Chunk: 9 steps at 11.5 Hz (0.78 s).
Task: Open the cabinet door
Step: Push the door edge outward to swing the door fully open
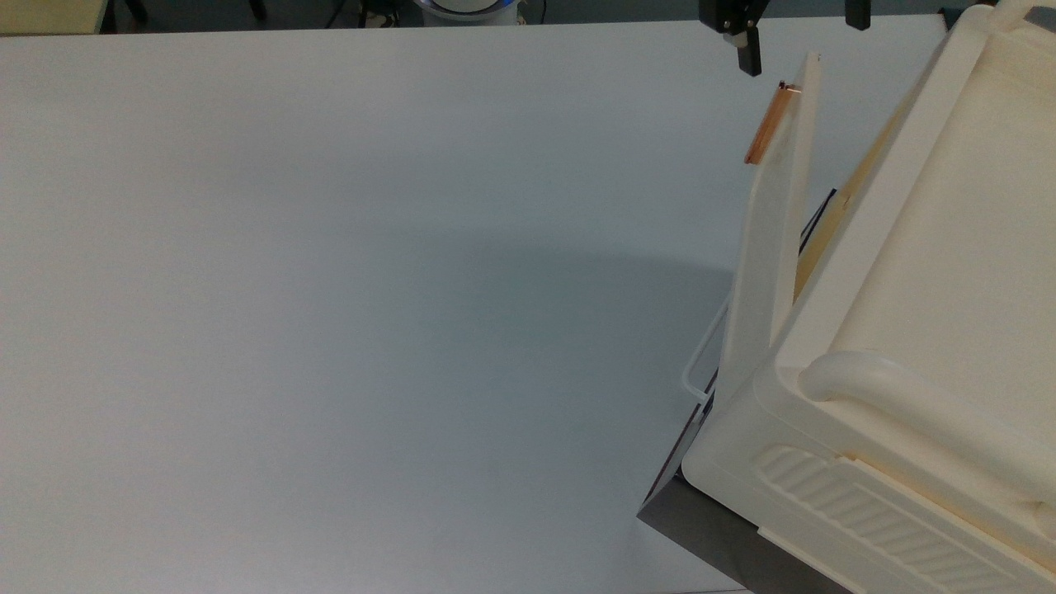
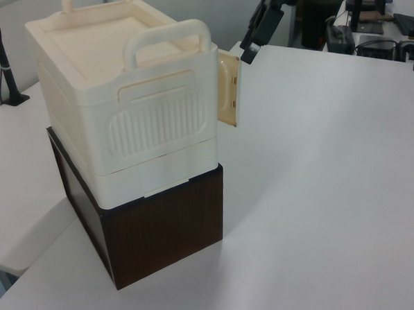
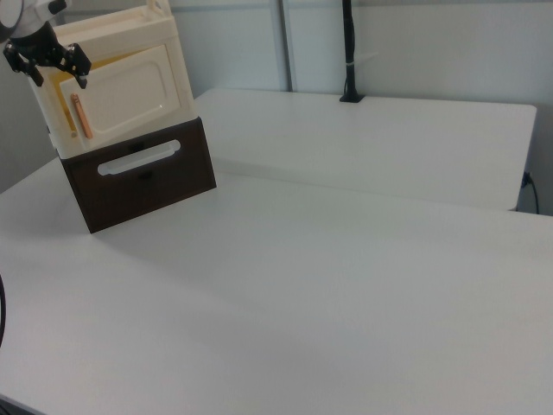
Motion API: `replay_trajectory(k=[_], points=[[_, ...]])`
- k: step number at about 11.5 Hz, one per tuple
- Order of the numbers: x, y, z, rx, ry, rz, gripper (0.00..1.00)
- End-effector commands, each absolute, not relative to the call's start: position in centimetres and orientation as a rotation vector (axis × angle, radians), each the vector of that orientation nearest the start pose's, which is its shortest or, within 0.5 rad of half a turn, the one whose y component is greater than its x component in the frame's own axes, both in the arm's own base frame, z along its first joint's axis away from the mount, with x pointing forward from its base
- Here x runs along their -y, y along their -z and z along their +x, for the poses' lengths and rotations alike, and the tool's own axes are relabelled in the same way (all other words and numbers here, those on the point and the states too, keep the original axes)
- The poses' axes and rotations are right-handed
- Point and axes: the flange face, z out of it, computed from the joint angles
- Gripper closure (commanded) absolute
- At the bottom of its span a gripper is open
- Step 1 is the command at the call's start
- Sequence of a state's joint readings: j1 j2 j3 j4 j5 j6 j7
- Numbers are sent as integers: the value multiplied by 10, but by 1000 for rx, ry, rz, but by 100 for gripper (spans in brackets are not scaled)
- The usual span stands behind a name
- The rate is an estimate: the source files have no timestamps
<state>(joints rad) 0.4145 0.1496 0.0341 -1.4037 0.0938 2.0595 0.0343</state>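
a: can you read any words or names on the things?

b: no. the cream cabinet body [image 2: 126,102] is plain, with ribs on its side. the dark brown box [image 2: 165,233] under it is plain too. i see no writing i can read.

a: where is the gripper [image 1: 799,37]?

b: in the top view it hangs at the top edge. its two black fingers [image 1: 749,51] stand wide apart, with nothing held between them. in the right view the gripper [image 3: 47,60] sits up by the top corner of the cabinet, on the right view's left.

a: and the cabinet door [image 1: 771,247]?

b: it is partly swung out from the cabinet body. in the top view its free end pokes up toward the gap between the jaws, just below them. one finger is just beside that end, on the top view's left.

a: what about the copper-orange handle [image 1: 763,124]?

b: it sits on the door's free end, just under that finger. i cannot tell if they touch. in the left view the gripper [image 2: 258,33] is just above the door [image 2: 226,90].

a: anything else near?

b: a thin white wire handle [image 3: 138,158] is on the dark box, well below the jaws. all of it stands on a white table [image 1: 330,289].
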Motion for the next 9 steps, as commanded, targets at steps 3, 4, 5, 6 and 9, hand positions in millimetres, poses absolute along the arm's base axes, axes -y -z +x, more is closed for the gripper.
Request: replay_trajectory(k=[3,4,5,6,9], points=[[-285,-651,594,518,789,-2861,0],[-281,-652,595,514,794,-2868,0],[-272,-653,598,503,806,-2888,0],[-266,-649,601,507,809,-2914,0],[-209,-653,620,422,847,-2999,0]])
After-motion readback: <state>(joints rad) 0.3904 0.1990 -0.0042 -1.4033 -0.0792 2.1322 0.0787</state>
